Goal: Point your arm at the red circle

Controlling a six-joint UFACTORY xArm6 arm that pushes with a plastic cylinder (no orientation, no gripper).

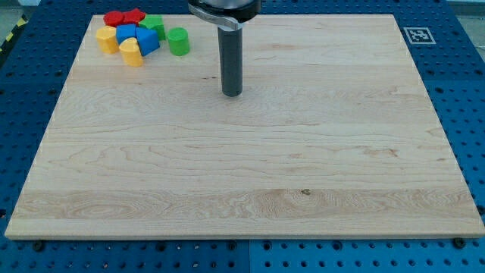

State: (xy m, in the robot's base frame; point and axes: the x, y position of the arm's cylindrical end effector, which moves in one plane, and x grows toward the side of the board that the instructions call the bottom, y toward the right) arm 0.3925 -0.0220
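Observation:
The red circle [114, 18] lies at the view's top left, at the far left of a tight cluster of blocks. A second red block [135, 15] sits just right of it. My tip [231, 94] stands on the wooden board well to the right of the cluster and lower in the view, touching no block. The nearest block to my tip is a green cylinder [178, 41].
The cluster also holds two yellow blocks [107, 39] [131, 51], two blue blocks [126, 32] [148, 40] and a green block [154, 24]. The wooden board [250, 167] lies on a blue pegboard table. A marker tag [417, 35] sits at the top right.

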